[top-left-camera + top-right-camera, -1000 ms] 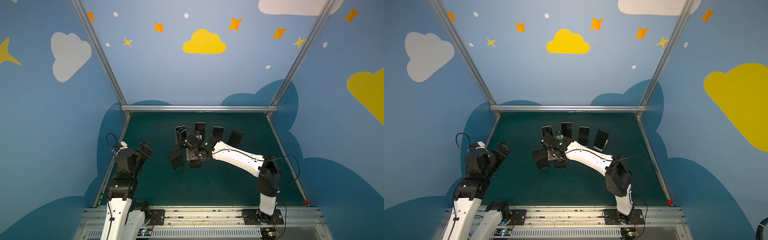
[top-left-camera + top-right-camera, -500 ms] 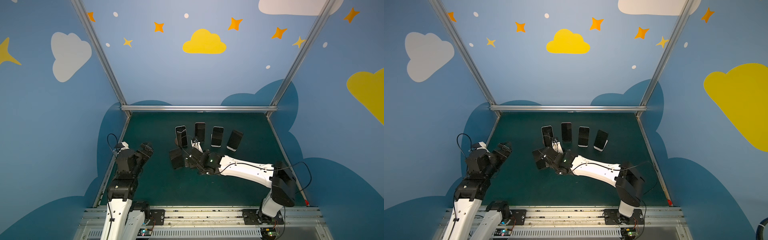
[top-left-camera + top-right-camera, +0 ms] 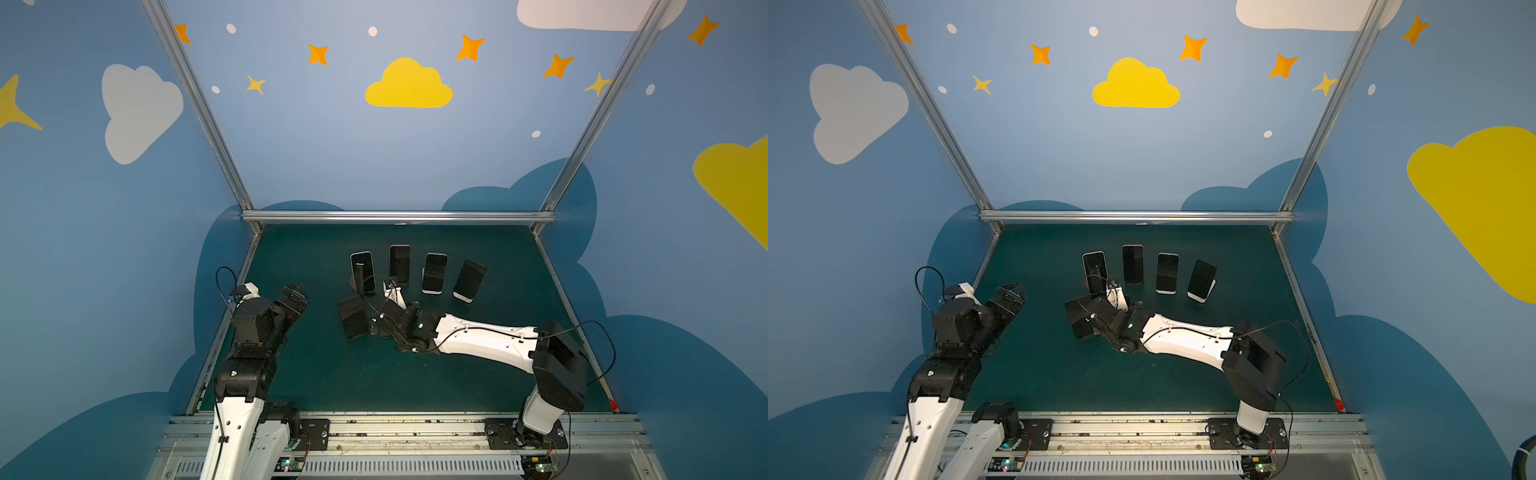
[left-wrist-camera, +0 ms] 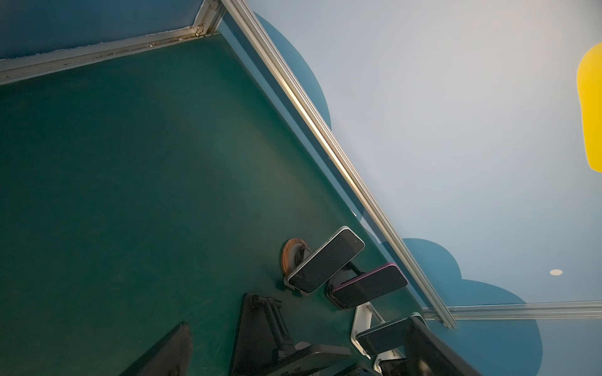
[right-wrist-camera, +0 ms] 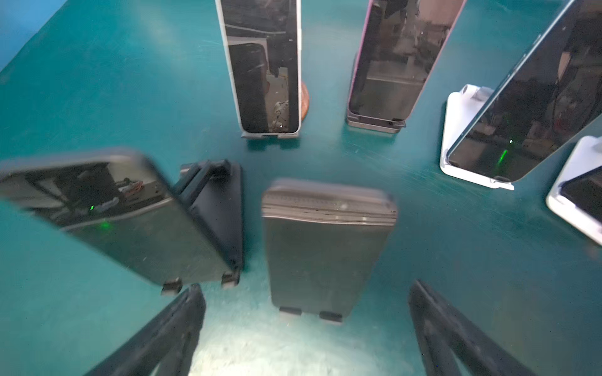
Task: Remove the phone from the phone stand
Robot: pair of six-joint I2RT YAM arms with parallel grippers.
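free: near mat | blocked: far side, 4 propped phones

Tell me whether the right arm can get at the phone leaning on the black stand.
Probably yes. The right gripper is open and low over the mat, and the phone stands just beside one fingertip with nothing between. It is off-centre, though; a grey stand sits straight ahead.

Blue walls all round me, with a yellow cloud painted dead ahead, a white cloud on the left panel and orange stars scattered above. An aluminium frame runs along the back edge of my dark green counter — evenly lit, metal rail up front.
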